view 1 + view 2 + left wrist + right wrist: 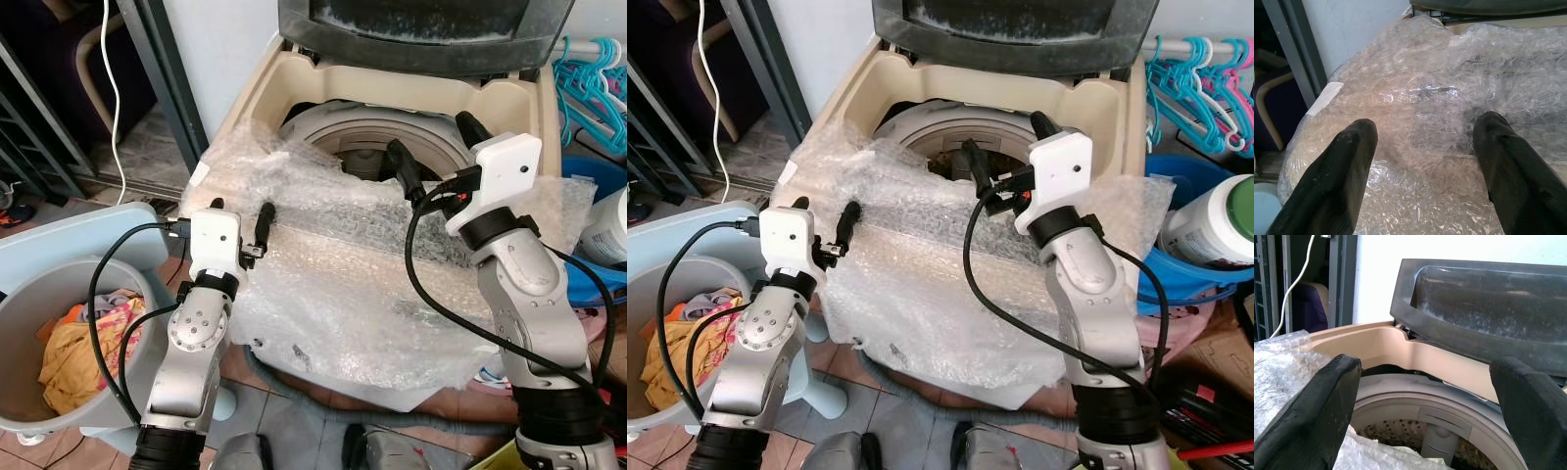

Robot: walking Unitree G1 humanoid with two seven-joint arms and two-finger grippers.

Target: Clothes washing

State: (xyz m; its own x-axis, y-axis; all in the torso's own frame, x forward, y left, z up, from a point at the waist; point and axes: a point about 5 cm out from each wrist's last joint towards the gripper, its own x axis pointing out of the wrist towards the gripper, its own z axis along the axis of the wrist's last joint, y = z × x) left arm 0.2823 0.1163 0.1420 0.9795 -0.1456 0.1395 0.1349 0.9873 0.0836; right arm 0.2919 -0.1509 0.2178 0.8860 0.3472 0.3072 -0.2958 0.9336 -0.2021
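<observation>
Washer: I see the beige top-loading washing machine (505, 103) straight ahead of both grippers, its dark grey lid (1484, 313) raised upright at the back and the pale grey drum ring (367, 127) exposed.
Wrap: a sheet of clear bubble wrap (343, 294) is draped over the washer's front edge and hangs down its front panel.
Left gripper: my left gripper (240, 223) sits in front of the washer's left front corner, fingers spread apart and holding nothing; in the left wrist view both black fingers (1332, 181) point onto the bubble wrap just beyond them.
Right gripper: my right gripper (431, 147) is raised over the front rim of the washer, fingers wide apart and empty; in the right wrist view the drum opening lies just past and below the fingertips, the lid further beyond.
Laundry: the clothes, a yellow and pink bundle of fabric (83, 343), lie in a pale blue-grey plastic basket (59, 235) on a pale blue plastic chair, well out to the left of the left arm.
Right side: turquoise plastic hangers (588, 83) hang beyond the right arm, with a white jug with a green cap (1215, 225) beside it.
</observation>
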